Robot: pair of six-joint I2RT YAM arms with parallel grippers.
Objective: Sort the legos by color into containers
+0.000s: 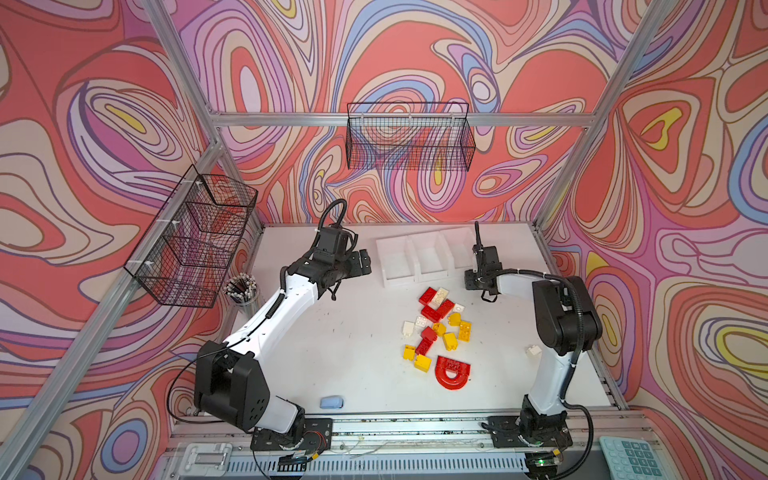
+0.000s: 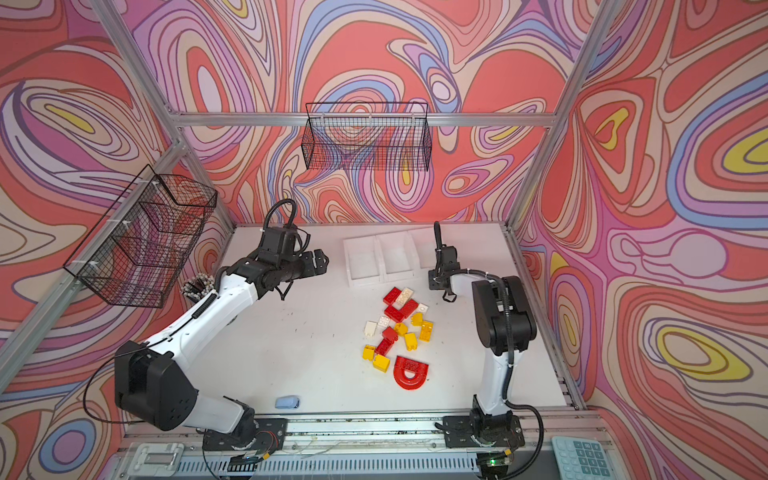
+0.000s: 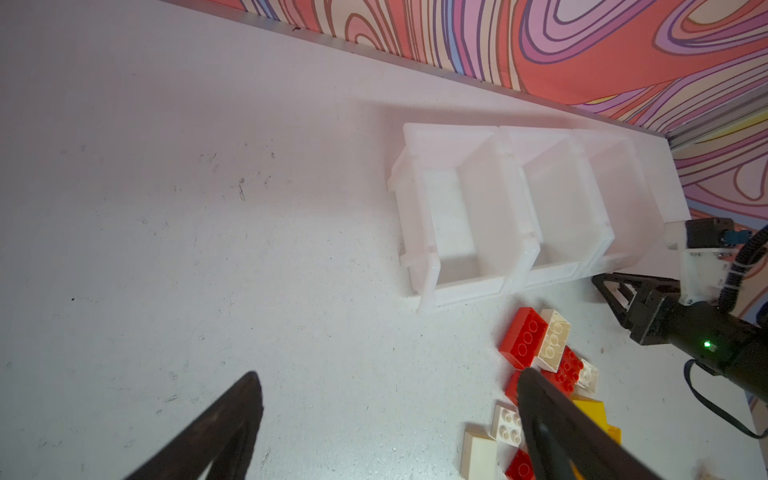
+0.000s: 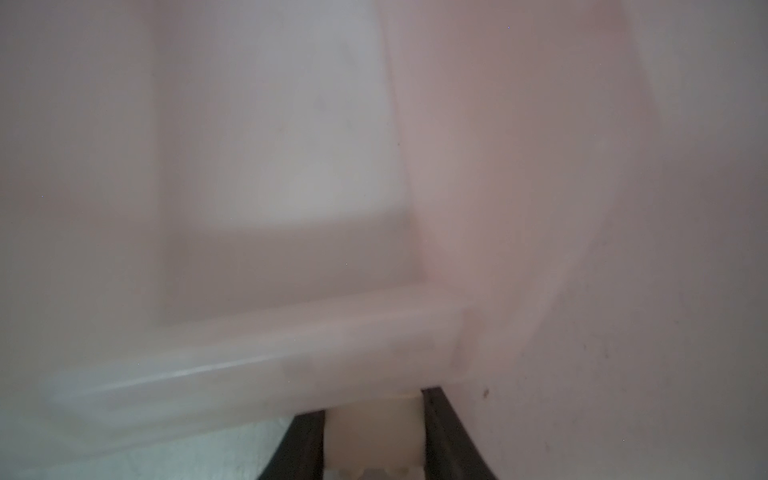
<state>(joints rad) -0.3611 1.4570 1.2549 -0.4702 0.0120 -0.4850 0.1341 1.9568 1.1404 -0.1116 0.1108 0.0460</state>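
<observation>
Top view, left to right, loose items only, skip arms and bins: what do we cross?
Pencil cup → pale blue block → red arch lego → lone cream lego brick → calculator.

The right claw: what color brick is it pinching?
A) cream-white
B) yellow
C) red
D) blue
A: the right wrist view shows a cream-white brick pinched in the right claw, close to a white bin's rim.
</observation>
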